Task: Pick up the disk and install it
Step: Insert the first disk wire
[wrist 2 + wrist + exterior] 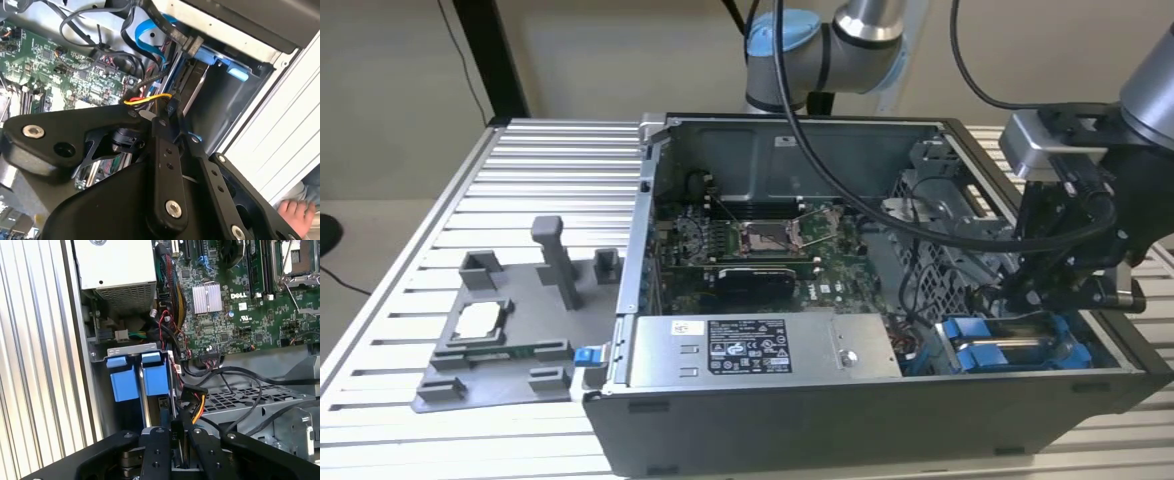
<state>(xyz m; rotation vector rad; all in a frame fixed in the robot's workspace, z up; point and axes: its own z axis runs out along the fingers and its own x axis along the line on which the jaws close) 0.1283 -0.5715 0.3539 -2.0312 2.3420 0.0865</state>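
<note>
My gripper (1042,300) reaches down into the drive bay at the front corner of the open computer case (881,400), on the exterior view's right. In the first wrist view its fingers (156,450) stand close together, shut on a thin upright edge that I take for the disk (174,412). That edge sits in the slot beside two blue carriers (139,379) seated in the bay. In the second wrist view a small blue piece (196,136) shows at the fingertips (162,131). Most of the disk is hidden by the gripper and the bay walls.
Black, red and yellow cables (197,402) run close past the fingers. The motherboard (747,245) and the grey power supply box (754,347) fill the case. A grey fixture (500,345) with a small square chip (480,320) lies on the exterior view's left. A person's bare foot rests beyond the case.
</note>
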